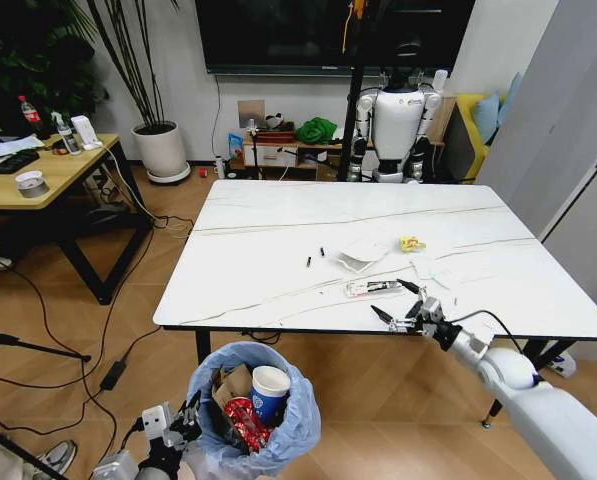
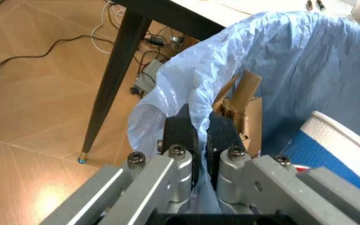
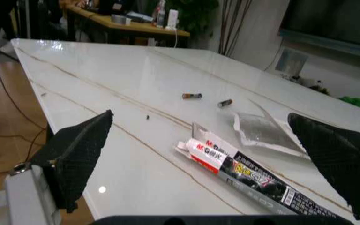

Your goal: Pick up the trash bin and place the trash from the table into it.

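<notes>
From the head camera I see the bin [image 1: 253,410] held off the floor just below the table's [image 1: 278,250] near edge, on my left side. The left gripper [image 1: 190,412] is clamped on its blue-bag rim. Inside sit a paper cup [image 1: 270,390], torn carton [image 1: 232,385] and a red wrapper [image 1: 244,420]. The right gripper [image 1: 398,302] hangs over the table's front right part, fingers spread wide, just beside a long flat packet [image 1: 373,288]. Farther back lie a clear wrapper [image 1: 361,255], a yellow scrap [image 1: 411,243] and two small dark sticks [image 1: 315,257]; some white paper [image 1: 448,272] lies to the right.

On the left wrist camera I have the fingers [image 2: 180,133] pinched shut on the crinkled bag [image 2: 305,70] at the bin's edge, with the carton [image 2: 243,105] right behind them and the cup [image 2: 336,145] deeper in. A black table leg [image 2: 111,75] stands beside the bin.

On the right wrist camera my two black pads [image 3: 80,150] stand far apart, the packet and the clear wrapper in view between them. The packet [image 3: 249,176] lies flat ahead, closer to one pad, touching neither. The clear wrapper [image 3: 264,133] sits just past it, and the two sticks [image 3: 206,99] lie beyond.
</notes>
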You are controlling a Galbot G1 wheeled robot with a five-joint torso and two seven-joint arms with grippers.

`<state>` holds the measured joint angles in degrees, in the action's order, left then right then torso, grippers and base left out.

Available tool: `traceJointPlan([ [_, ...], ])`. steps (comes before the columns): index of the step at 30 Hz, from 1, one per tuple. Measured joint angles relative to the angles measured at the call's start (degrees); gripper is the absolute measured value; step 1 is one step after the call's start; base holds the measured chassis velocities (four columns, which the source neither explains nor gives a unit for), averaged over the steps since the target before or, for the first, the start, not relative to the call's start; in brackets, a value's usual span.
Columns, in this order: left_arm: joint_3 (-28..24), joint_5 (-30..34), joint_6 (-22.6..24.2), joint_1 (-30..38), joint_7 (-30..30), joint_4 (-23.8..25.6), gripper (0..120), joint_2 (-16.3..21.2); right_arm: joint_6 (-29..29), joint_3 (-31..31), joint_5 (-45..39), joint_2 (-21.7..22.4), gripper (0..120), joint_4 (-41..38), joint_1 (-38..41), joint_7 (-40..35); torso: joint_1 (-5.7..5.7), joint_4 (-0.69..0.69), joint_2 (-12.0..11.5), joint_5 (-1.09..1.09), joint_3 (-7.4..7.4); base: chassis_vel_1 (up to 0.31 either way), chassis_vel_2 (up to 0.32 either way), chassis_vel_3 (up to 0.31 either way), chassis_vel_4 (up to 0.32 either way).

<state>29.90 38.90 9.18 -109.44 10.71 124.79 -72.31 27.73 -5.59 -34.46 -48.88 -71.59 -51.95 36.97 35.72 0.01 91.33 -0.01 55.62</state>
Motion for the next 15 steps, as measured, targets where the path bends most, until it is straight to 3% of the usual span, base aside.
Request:
traceJointPlan([
  [9,0.34,2.13,0.58,-0.27,0.97,0.37,0,4.41,-0.69,7.10,0.74,-0.25,100,8.40,10.13,3.63,0.00,0.00,0.00,0.01,0.00,0.000,0.000,0.000,0.000],
  [15,0.21,4.20,1.07,0.44,1.99,0.54,0,7.64,-1.48,8.44,1.22,-0.49,100,12.08,13.75,5.18,-0.01,-0.02,0.00,0.00,0.00,0.000,0.000,0.000,0.000],
])
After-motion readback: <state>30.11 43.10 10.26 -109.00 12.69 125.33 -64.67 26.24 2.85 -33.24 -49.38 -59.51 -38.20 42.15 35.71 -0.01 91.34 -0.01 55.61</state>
